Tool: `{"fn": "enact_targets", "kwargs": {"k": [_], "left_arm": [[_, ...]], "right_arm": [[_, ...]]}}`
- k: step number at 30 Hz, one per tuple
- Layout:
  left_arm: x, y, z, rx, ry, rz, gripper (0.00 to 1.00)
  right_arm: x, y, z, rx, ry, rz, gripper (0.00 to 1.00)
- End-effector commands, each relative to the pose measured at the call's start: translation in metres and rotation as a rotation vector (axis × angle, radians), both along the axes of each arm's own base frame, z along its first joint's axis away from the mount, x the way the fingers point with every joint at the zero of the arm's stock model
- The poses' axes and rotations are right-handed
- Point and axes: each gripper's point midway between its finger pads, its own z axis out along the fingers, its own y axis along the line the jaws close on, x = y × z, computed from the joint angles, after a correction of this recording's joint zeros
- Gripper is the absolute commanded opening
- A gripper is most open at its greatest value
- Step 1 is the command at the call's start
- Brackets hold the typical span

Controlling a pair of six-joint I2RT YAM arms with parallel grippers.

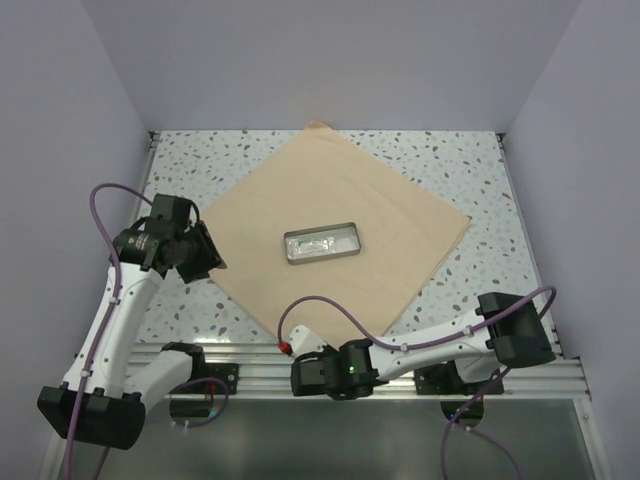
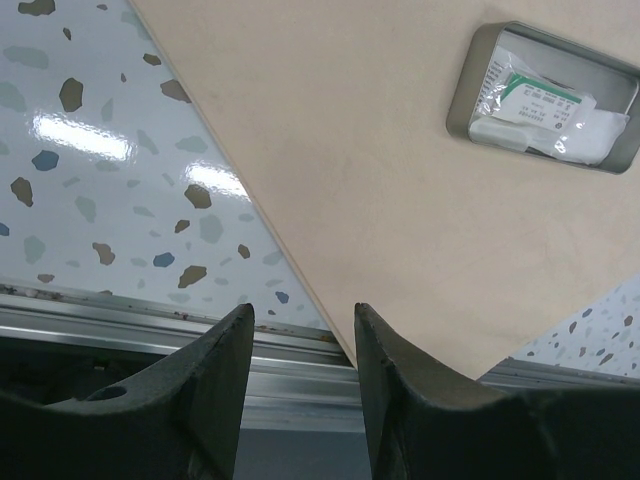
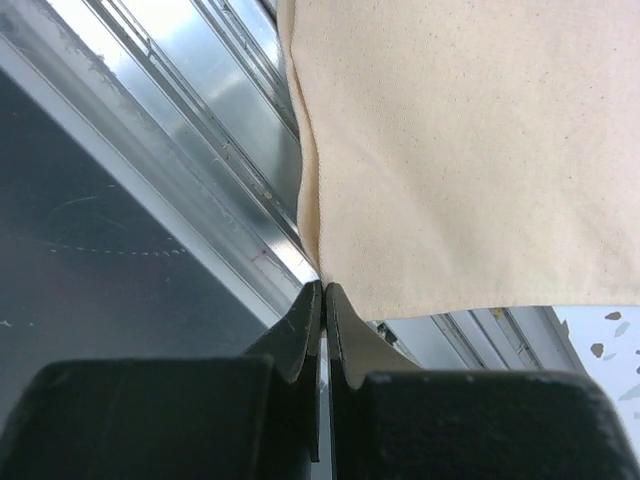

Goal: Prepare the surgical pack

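Note:
The surgical pack is a tan-beige cloth sheet (image 1: 330, 195) spread flat as a diamond on the table. A small metal tray (image 1: 291, 250) sits at its middle with a clear pouch (image 1: 320, 245) inside. My left gripper (image 1: 205, 255) is open and empty over the cloth's left edge; in the left wrist view (image 2: 300, 315) that edge (image 2: 290, 260) runs between the fingers, with the tray (image 2: 460, 100) beyond. My right gripper (image 1: 300, 346) is at the cloth's near corner. In the right wrist view (image 3: 323, 285) its jaws are shut on the corner of the cloth (image 3: 470, 150).
A metal rail (image 1: 250, 355) runs along the table's near edge, just under the held corner. The speckled tabletop (image 1: 200, 160) shows around the cloth. Pale walls close in the left, right and back sides.

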Motion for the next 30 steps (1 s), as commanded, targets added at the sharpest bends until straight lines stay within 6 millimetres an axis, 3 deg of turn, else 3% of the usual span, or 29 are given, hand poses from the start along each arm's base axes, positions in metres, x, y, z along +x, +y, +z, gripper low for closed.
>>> {"fn": "enact_targets", "kwargs": {"k": [1, 8, 11, 14, 18, 19, 24, 25, 27, 28, 30], "left_arm": [[0.006, -0.002, 0.004, -0.014, -0.018, 0.005, 0.49], [0.008, -0.003, 0.001, -0.016, -0.012, 0.003, 0.49], [0.009, -0.003, 0.001, -0.015, -0.013, 0.004, 0.49], [0.009, -0.001, 0.000, -0.007, -0.014, 0.008, 0.49], [0.010, 0.006, 0.001, 0.026, -0.029, 0.017, 0.49], [0.009, 0.006, 0.002, 0.029, -0.034, 0.009, 0.49], [0.012, 0.030, 0.004, 0.156, -0.037, 0.054, 0.50], [0.014, 0.034, 0.003, 0.180, -0.029, 0.065, 0.49], [0.023, 0.042, 0.004, 0.228, -0.043, 0.085, 0.50], [0.028, 0.044, 0.000, 0.246, -0.027, 0.079, 0.50], [0.041, 0.046, -0.001, 0.275, -0.036, 0.066, 0.50]], "right_arm": [[0.008, 0.001, 0.021, 0.069, -0.039, -0.037, 0.00], [0.014, -0.002, 0.031, 0.070, -0.064, -0.047, 0.00], [0.026, -0.001, 0.038, 0.074, -0.088, -0.066, 0.00], [0.051, -0.003, 0.047, 0.072, -0.107, -0.119, 0.00], [0.108, -0.006, 0.073, 0.084, -0.170, -0.201, 0.00], [0.119, 0.001, 0.082, 0.113, -0.179, -0.212, 0.00], [0.197, 0.004, 0.103, 0.080, -0.243, -0.241, 0.00], [0.211, 0.014, 0.107, 0.091, -0.255, -0.245, 0.00], [0.241, 0.012, 0.109, 0.065, -0.269, -0.253, 0.00], [0.255, 0.021, 0.122, 0.092, -0.284, -0.257, 0.00], [0.284, 0.020, 0.115, 0.049, -0.291, -0.269, 0.00]]}}
